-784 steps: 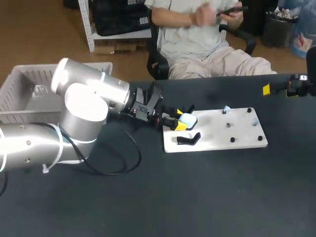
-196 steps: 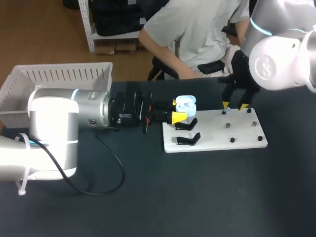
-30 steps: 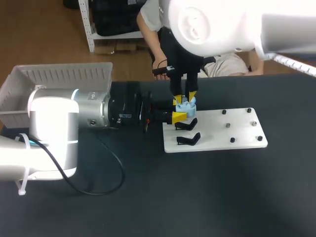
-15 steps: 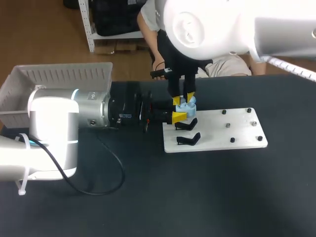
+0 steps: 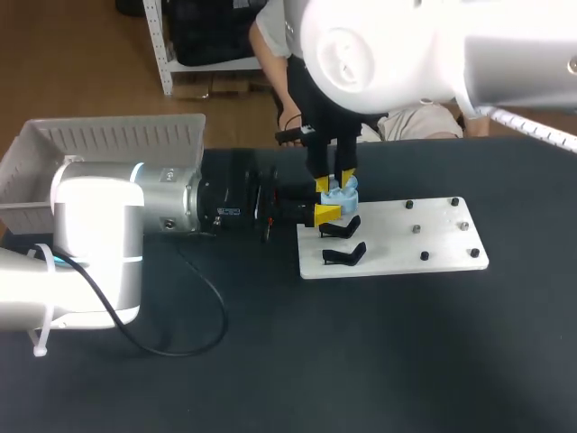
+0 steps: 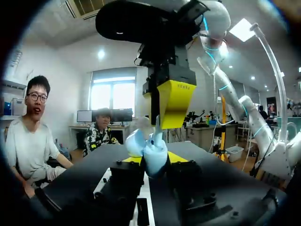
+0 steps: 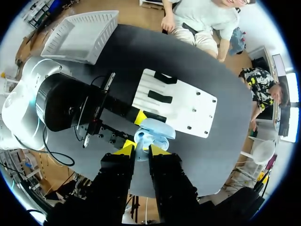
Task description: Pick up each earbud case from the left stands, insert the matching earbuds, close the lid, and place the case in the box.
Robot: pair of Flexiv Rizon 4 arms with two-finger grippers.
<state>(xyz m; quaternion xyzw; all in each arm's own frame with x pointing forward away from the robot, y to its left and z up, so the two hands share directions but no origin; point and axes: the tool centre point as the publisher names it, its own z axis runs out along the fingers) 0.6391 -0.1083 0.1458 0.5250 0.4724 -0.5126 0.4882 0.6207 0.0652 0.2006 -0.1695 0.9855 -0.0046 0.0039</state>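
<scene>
Pale blue earbud case [image 5: 341, 192] sitting open, clamped in left hand [image 5: 328, 202], over white board [image 5: 424, 239] left edge. Right hand [image 5: 334, 180], narrow, pinching earbud [image 7: 140, 151], having crossed from board's right end, now holding still at case. Insertion likely underway; lid closing pending.

Black table [image 5: 388, 361] — matte, filling the head view from 3 through 6 to 9 o'clock. Brown wood floor [image 5: 81, 63] beyond its far edge, 11 o'clock.
</scene>
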